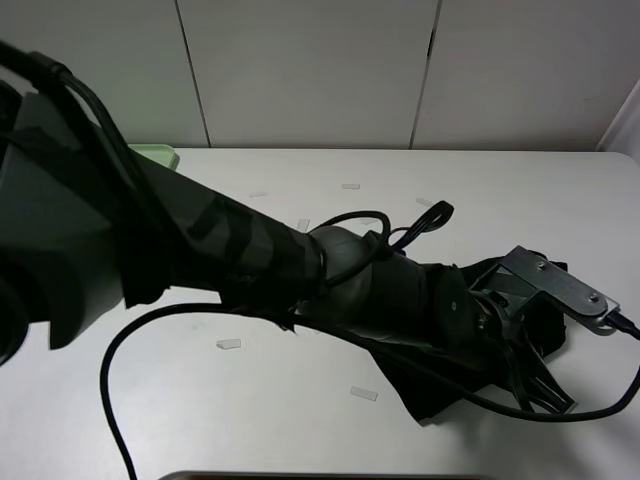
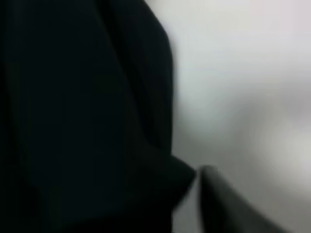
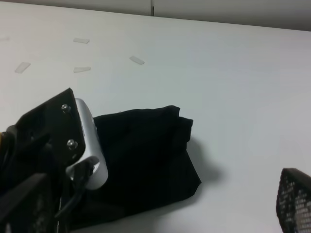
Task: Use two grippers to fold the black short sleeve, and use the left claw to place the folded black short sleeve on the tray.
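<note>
So the left fingers (image 2: 228,204) sit right against the black shirt (image 3: 146,160), bunched on the worktop (image 1: 300,420) well apart from the tray (image 1: 160,156), probably lining up the pickup. Can't tell if they're clamped; the right fingers (image 3: 296,199) are wide open.

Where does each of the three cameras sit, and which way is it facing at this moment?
Exterior high: mounted above, looking down on the white table; the left arm stretches across to the black short sleeve.
Left wrist: close against the black short sleeve, blurred; one of its fingers shows.
Right wrist: well above the table, facing the black short sleeve and the left arm's wrist bracket; one of its own fingers shows.
Shared: all three views see the black short sleeve.
</note>
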{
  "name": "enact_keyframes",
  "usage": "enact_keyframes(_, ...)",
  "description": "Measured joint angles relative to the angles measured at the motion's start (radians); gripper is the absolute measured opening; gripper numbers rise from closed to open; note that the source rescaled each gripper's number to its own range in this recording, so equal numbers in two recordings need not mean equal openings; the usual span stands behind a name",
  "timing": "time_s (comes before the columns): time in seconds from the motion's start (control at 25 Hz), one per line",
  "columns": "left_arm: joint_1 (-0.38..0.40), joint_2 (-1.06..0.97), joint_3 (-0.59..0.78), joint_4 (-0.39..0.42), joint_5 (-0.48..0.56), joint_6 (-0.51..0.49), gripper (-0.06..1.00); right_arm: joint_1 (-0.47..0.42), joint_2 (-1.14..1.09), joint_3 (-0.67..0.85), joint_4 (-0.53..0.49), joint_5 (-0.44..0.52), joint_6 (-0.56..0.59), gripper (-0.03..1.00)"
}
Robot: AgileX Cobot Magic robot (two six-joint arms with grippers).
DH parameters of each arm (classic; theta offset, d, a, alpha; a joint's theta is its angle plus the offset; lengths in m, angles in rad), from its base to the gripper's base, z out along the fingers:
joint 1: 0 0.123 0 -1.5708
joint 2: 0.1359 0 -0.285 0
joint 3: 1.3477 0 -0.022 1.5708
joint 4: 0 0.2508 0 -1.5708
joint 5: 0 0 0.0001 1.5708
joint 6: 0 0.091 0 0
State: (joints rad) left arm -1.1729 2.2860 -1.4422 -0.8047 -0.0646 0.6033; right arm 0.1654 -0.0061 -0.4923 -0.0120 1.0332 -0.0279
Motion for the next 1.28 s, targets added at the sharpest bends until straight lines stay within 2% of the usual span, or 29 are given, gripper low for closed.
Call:
enact_keyframes(0.12, -0.005, 0.0, -0.001, 0.031, 0.01, 0.0, 0.64, 0.0, 0.0, 0.0, 0.0, 0.0, 0.0, 1.0)
enact_keyframes(0.16, -0.007, 0.0, -0.001, 0.044, 0.012, 0.0, 0.71, 0.0, 0.0, 0.0, 0.0, 0.0, 0.0, 1.0)
enact_keyframes(0.28, -0.007, -0.004, -0.002, 0.101, 0.021, 0.0, 0.79, 0.0, 0.0, 0.0, 0.0, 0.0, 0.0, 1.0)
enact_keyframes(0.56, -0.007, -0.128, -0.002, 0.244, 0.01, 0.0, 0.81, 0.0, 0.0, 0.0, 0.0, 0.0, 0.0, 1.0)
enact_keyframes(0.8, -0.004, -0.229, -0.002, 0.324, -0.031, 0.003, 0.81, 0.0, 0.0, 0.0, 0.0, 0.0, 0.0, 1.0)
enact_keyframes(1.04, 0.036, -0.241, -0.002, 0.329, -0.09, 0.002, 0.81, 0.0, 0.0, 0.0, 0.0, 0.0, 0.0, 1.0)
enact_keyframes(1.28, 0.134, -0.241, -0.002, 0.265, -0.149, 0.0, 0.81, 0.0, 0.0, 0.0, 0.0, 0.0, 0.0, 1.0)
